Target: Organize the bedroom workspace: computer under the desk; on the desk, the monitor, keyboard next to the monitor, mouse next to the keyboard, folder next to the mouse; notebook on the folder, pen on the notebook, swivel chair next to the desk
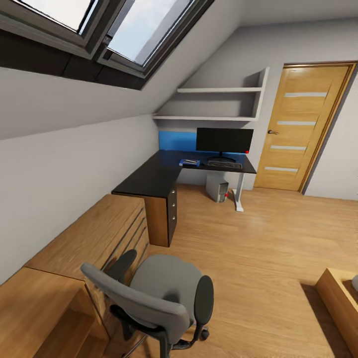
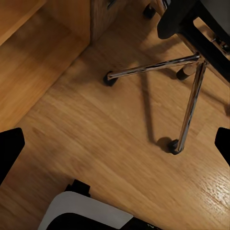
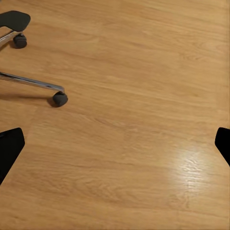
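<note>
You are looking down from the head camera at the swivel chair [image 1: 164, 293], sitting at about 6 o'clock on the wood floor [image 1: 258, 248], well apart from the desk [image 1: 164, 174]. At 9 o'clock the low oak drawers [image 1: 94, 238] are running along the sloped wall. The black desk is standing toward 12 o'clock, carrying the folder [image 1: 189, 162] just left of the keyboard [image 1: 224, 163], with the wide monitor [image 1: 224, 140] upright behind them. The computer [image 1: 217, 188] is sitting under the desk beside the white leg. The oak door [image 1: 303, 129] is showing at 2 o'clock.

Your left pincer [image 2: 115, 143] is hanging spread wide over bare floor, its dark fingertips [image 2: 9, 148] at the frame edges, the chair's chrome legs and castors just beyond. Your right pincer [image 3: 115, 143] is likewise spread wide above the floor, with two castors [image 3: 59, 98] off to the side.
</note>
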You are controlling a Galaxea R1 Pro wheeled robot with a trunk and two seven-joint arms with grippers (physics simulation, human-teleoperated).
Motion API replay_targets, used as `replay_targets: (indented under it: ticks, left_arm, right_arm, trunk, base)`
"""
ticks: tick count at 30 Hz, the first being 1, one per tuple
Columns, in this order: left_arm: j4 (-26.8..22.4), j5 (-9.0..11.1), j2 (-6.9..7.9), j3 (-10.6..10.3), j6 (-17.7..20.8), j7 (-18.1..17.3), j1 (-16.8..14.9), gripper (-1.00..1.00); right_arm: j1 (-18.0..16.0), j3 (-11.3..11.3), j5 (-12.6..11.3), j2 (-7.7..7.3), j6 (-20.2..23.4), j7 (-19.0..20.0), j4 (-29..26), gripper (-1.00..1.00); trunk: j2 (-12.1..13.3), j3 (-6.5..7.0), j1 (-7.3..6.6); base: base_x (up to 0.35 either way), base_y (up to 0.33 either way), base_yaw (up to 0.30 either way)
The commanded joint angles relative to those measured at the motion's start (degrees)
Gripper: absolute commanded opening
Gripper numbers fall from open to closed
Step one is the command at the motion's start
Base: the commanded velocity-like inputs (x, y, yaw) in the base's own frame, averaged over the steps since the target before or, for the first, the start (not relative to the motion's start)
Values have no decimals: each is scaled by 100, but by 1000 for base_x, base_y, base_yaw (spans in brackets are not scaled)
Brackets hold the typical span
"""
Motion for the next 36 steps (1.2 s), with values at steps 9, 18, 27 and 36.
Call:
replay_targets:
  ticks: [9, 18, 27, 36]
  left_arm:
    - [3, 57, 5, -44, -23, -2, -4, 100]
    - [3, 57, 4, -44, -23, -2, -4, 100]
    - [3, 61, 3, -42, -23, -2, -4, 100]
    - [3, 58, 1, -43, -21, -2, -4, 100]
  right_arm:
    - [-6, 49, 3, 1, -15, -46, 11, 100]
    - [-6, 49, 3, 1, -18, -46, 11, 100]
    - [-6, 49, 3, 1, -29, -46, 11, 100]
    - [-6, 49, 2, 2, -31, -46, 11, 100]
  trunk:
    - [-8, -9, 2]
    - [-8, -9, 2]
    - [-8, -9, 2]
    - [-8, -9, 2]
  base:
    - [0, 17, -95]
    - [0, 176, -188]
    - [0, 132, -43]
    - [0, 90, -6]
